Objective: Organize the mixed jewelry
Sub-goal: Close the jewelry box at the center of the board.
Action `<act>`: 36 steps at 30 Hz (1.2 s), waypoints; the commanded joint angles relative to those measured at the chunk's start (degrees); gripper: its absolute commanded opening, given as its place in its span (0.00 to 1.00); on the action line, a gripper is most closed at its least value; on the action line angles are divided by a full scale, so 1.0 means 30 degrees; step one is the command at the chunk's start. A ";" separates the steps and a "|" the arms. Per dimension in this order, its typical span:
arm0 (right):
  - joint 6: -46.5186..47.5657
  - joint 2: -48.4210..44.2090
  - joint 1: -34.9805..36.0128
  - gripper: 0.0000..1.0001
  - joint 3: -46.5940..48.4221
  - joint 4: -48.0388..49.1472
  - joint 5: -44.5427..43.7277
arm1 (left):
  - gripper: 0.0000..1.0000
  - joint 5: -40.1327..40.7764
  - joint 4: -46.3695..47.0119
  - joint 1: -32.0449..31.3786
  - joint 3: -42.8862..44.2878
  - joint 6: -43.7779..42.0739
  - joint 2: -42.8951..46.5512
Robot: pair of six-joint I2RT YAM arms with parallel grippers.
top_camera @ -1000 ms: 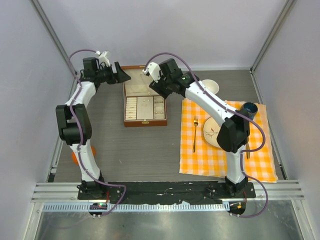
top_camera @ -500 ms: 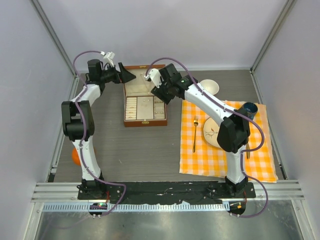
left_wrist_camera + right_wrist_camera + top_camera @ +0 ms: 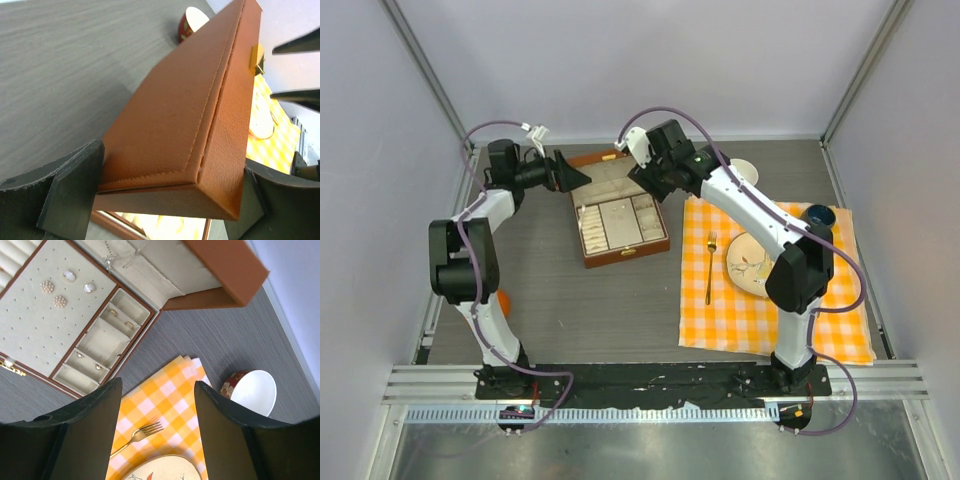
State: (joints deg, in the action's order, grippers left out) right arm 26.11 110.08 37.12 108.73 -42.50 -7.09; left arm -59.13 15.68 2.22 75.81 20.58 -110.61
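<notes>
Locate the brown jewellery box [image 3: 623,222] at rear centre of the grey table [image 3: 570,310], skewed to the table edges, with the lid [image 3: 190,110] standing up at the far side. Note the gold clasp [image 3: 256,57] on the lid's free edge.

Locate the left gripper [image 3: 567,172] at the lid's left corner. In the left wrist view, find that corner filling the gap between the widely spread fingers [image 3: 70,190] but not clamped by them: no grip on the lid.

Locate the right gripper [image 3: 652,185] beside the lid's right end. In the right wrist view, confirm jaws parted, nothing between them, hanging above the box's right edge and clear of it.

Find the mixed jewelry [image 3: 60,301] inside the box, best seen from the right wrist:
- On the perforated cream panel [image 3: 45,335]: two pearl-cluster studs [image 3: 47,286] and two pale oval studs [image 3: 90,287], grouped near the panel's far end.
- In the far right-hand compartment: two small rings [image 3: 129,325].
- In a nearer right-hand compartment: two more tiny pieces, too small to identify.
- Against the lid lining: a thin chain necklace [image 3: 111,257].

To the right of the box, note the orange checked cloth [image 3: 770,310] carrying a gold fork [image 3: 709,268], a patterned plate [image 3: 752,262] and a blue cup [image 3: 817,215]. Beyond the cloth, note a small red-sided bowl [image 3: 252,390] with white interior.
</notes>
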 commanded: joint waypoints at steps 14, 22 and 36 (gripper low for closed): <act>-0.1232 -0.3617 -0.0070 0.66 -0.1554 -0.0218 -0.0360 | 1.00 0.1839 -1.0879 -0.0271 -0.4937 -0.8762 0.8886; -0.1203 -0.4262 -0.0070 0.66 -0.2286 -0.0160 -0.0507 | 1.00 0.2220 -1.3337 -0.0271 -0.6021 -0.9465 1.1759; -0.1261 -0.4703 -0.0099 0.66 -0.3547 0.0133 -0.0273 | 1.00 0.3038 -1.2936 -0.1550 -0.6725 -0.8647 1.3989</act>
State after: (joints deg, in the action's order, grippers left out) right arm 23.46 98.13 37.01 98.43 -44.23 -8.08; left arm -51.88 -27.92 1.02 55.59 -8.19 -68.82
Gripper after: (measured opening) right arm 0.658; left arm 0.996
